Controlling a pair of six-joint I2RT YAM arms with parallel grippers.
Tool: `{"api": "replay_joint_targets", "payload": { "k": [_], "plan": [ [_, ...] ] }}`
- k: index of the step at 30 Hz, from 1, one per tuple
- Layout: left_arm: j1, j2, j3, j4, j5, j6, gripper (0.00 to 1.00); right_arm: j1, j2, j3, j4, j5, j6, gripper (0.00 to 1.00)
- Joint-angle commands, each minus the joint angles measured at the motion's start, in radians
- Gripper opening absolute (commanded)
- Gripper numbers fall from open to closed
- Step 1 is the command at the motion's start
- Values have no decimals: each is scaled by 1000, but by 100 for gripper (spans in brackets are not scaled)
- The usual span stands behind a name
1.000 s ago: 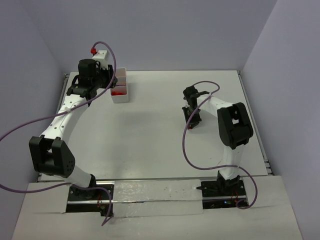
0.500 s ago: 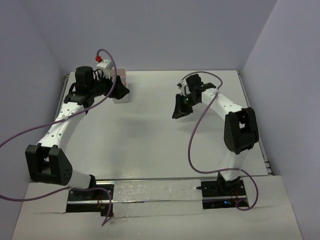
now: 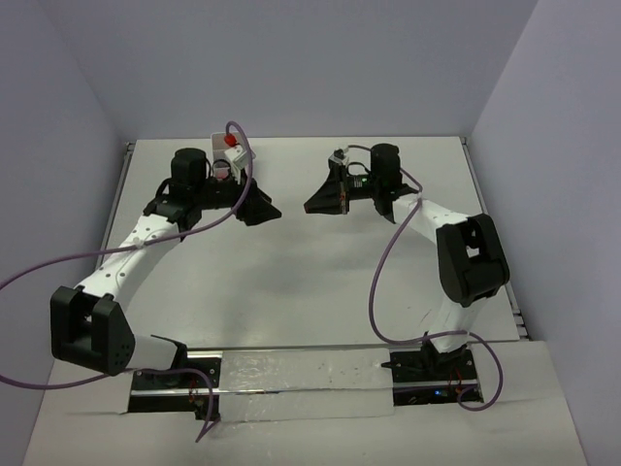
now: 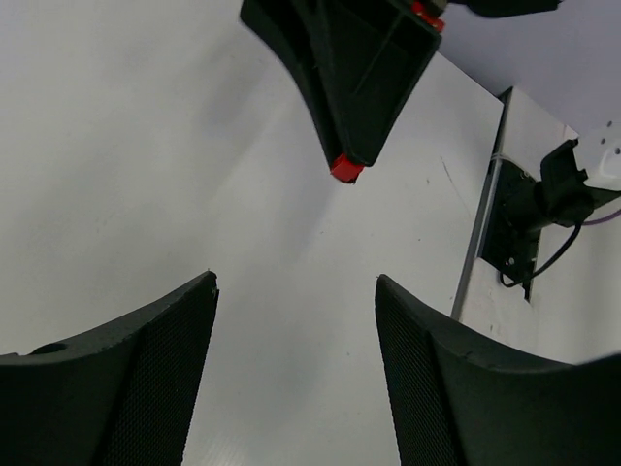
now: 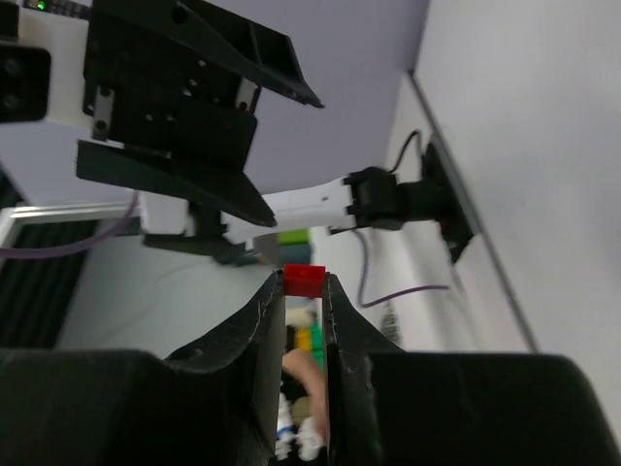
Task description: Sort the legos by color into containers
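The small red plastic lego brick (image 5: 304,280) is pinched at the tips of my right gripper (image 3: 310,204), above the white table (image 3: 291,291); within the last second both arms swung to the middle; my left gripper (image 4: 295,282) now faces it, fingers spread and empty; I judge a handover is coming, so the brick is unsorted.

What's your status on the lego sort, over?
Left gripper open, empty. Right gripper shut on red lego at its fingertips, pointed at the left one. Nothing between them.

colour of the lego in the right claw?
Red. The lego pinched in the right claw shows best in the right wrist view.
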Motion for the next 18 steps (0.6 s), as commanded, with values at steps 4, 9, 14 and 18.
{"api": "replay_joint_targets", "payload": {
  "k": [4, 9, 14, 18],
  "plan": [
    [-83, 15, 46, 113, 18, -3, 65, 9, 1, -41, 559, -83, 487, 0],
    [-108, 46, 81, 118, 8, 12, 63, 12, 5, -44, 547, -84, 486, 0],
    [-128, 64, 104, 132, 12, 3, 59, 12, 6, -50, 478, -83, 448, 0],
    [-144, 77, 128, 142, 12, -8, 57, 11, 16, -42, 431, -80, 411, 0]
  ]
}}
